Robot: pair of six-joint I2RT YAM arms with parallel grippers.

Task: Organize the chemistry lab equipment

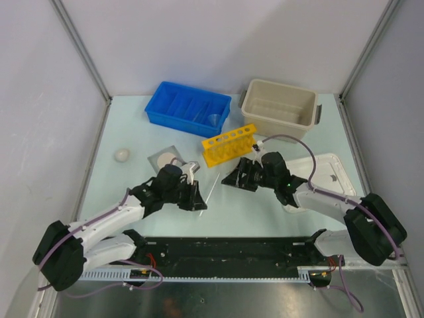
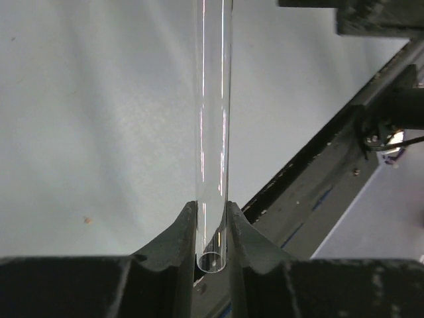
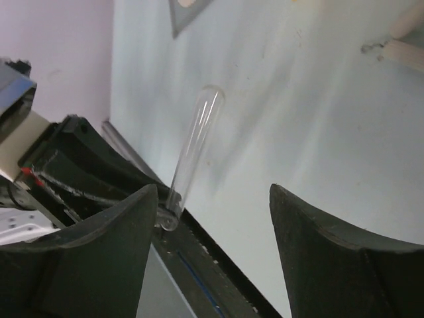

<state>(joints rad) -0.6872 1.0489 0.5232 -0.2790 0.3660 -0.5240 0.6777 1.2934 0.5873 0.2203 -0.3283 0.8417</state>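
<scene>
Just beyond test tube [image 2: 213, 132], yellow rack [image 1: 228, 144]

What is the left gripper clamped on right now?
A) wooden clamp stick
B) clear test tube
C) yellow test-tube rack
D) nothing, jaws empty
B: in the left wrist view, the left gripper pinches the open end of a clear test tube between its fingers.

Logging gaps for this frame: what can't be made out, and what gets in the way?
Left wrist view: the test tube runs past the top edge, far end unseen.
Top view: clear item in the blue bin, too small and transparent to identify.
Top view: pale round item, too small to name.
Right wrist view: wooden piece, cut off by the right edge.
</scene>
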